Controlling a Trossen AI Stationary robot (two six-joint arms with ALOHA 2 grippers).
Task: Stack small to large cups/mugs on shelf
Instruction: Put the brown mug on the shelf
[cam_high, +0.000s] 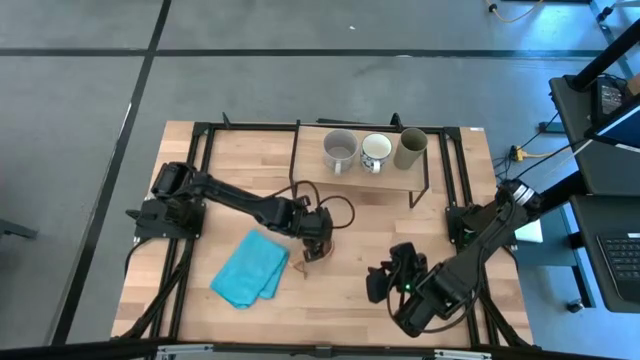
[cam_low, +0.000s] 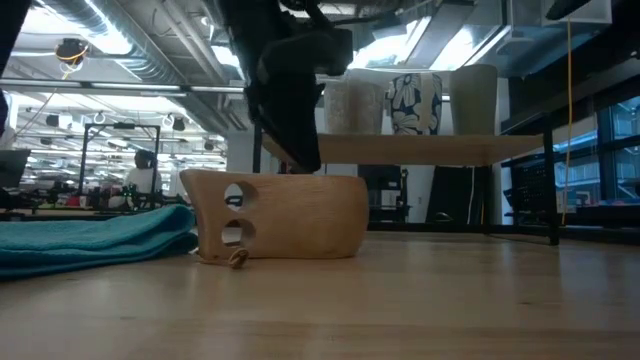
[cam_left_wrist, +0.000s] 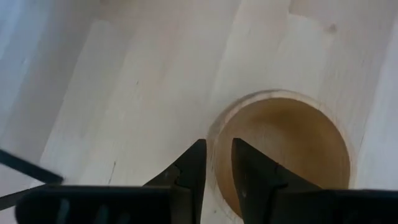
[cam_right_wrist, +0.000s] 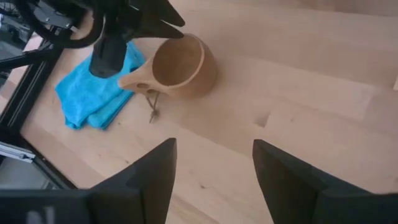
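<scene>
The small brown wooden cup (cam_low: 285, 215) stands upright, base on the table, its stub handle (cam_low: 228, 215) with two holes pointing toward the blue cloth. It also shows in the right wrist view (cam_right_wrist: 183, 65). My left gripper (cam_left_wrist: 219, 155) comes down on it from above (cam_high: 315, 240) and is part open just above its rim. The shelf (cam_high: 310, 165) at the far side carries the grey mug (cam_high: 340, 150), the white mug (cam_high: 376, 152) and the olive tumbler (cam_high: 411, 148) in a row on its top board (cam_low: 420, 148). My right gripper (cam_right_wrist: 214, 180) waits open near the near right corner (cam_high: 388, 278). My left gripper holds nothing; its parted fingers hover over the wooden cup's rim. The fingers come from above, pointing down. The cup stays upright with its base (cam_low: 290, 255) on the table.
A folded blue cloth (cam_high: 250, 268) lies on the table just left of the cup (cam_low: 90, 235). Black frame rails run along the table's left and right sides. Bare tabletop lies between the cup and the shelf's black legs (cam_high: 418, 195).
</scene>
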